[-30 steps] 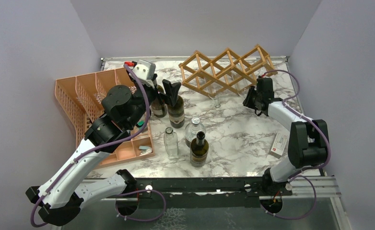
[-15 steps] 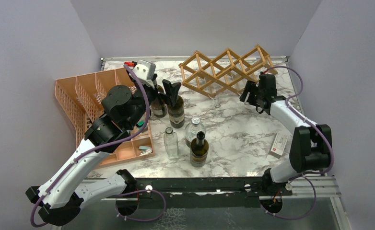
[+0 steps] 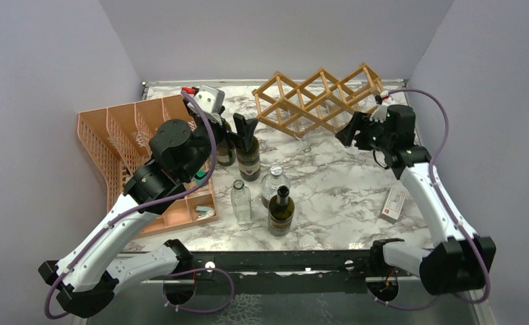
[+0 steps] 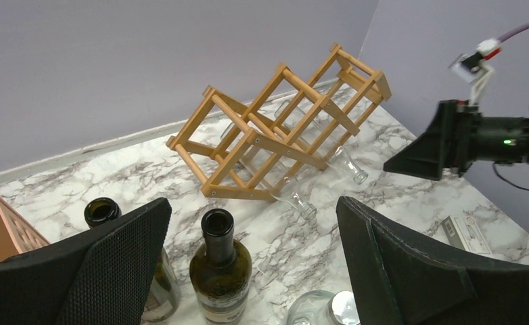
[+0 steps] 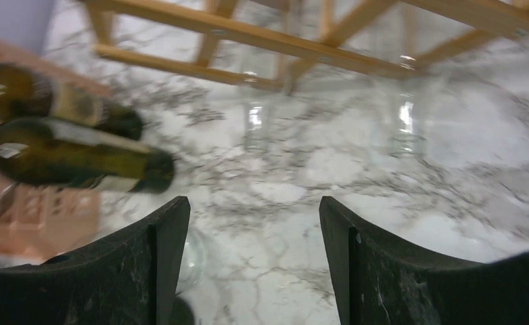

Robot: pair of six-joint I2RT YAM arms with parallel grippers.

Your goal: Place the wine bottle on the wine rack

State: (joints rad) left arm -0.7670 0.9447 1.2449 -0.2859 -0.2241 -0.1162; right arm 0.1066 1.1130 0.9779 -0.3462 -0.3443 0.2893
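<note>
On the counter (image 3: 343, 189) we see the wine rack (image 3: 319, 98) at the back with two clear bottles (image 4: 295, 196) lying through its cells, while the dark wine bottle (image 4: 220, 267) stands upright before it, not yet lifted, beyond and below the wide-open jaws of our left gripper (image 4: 254, 210), apparently untouched, and the jaws of our right gripper (image 5: 254, 203) stand parted and empty.

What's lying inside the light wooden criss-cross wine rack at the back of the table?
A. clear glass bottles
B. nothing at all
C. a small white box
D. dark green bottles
A: the left wrist view shows clear glass bottles lying through the light wooden criss-cross wine rack, their necks poking out low at its front.
</note>
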